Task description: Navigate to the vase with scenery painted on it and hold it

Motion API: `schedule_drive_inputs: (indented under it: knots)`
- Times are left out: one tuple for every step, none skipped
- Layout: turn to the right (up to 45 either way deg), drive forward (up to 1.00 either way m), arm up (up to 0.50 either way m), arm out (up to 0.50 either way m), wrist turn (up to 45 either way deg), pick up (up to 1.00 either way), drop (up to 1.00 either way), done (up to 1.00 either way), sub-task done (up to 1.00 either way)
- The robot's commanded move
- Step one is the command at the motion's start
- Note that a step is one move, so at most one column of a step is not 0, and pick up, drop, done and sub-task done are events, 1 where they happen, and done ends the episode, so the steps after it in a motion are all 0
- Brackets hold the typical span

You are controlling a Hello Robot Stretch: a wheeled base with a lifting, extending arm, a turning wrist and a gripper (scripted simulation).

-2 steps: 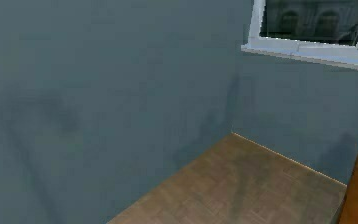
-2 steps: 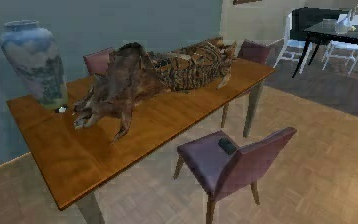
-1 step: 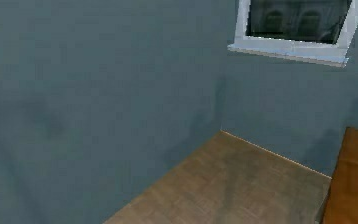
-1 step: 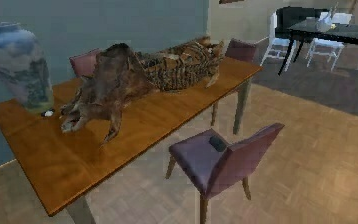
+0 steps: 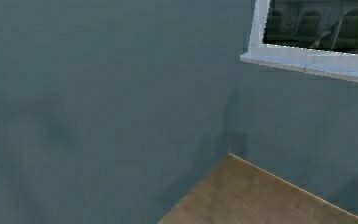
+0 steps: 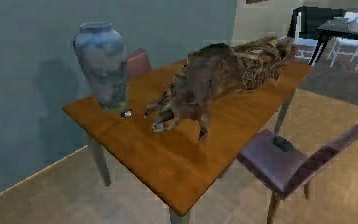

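In the arm side view, a tall blue and white vase (image 6: 101, 62) with a painted pattern stands upright near the far left corner of a wooden table (image 6: 177, 150). A small pale object (image 6: 127, 113) lies on the tabletop just right of the vase's foot.
A brown animal figure (image 6: 205, 85) lies along the table with a patterned bundle (image 6: 262, 55) behind it. A purple chair (image 6: 292, 160) stands at the table's right, another chair back (image 6: 139, 62) behind the vase. The forward view faces a blue-grey wall corner (image 5: 232, 110) with a white window frame (image 5: 307, 60).
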Motion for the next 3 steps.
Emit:
schedule_drive_inputs:
  knots:
    - [-15.0, 0.0, 0.0, 0.0, 0.0, 0.0, 0.0, 0.0, 0.0]
    - [-3.0, 0.0, 0.0, 0.0, 0.0, 0.0, 0.0, 0.0, 0.0]
    - [45.0, 0.0, 0.0, 0.0, 0.0, 0.0, 0.0, 0.0, 0.0]
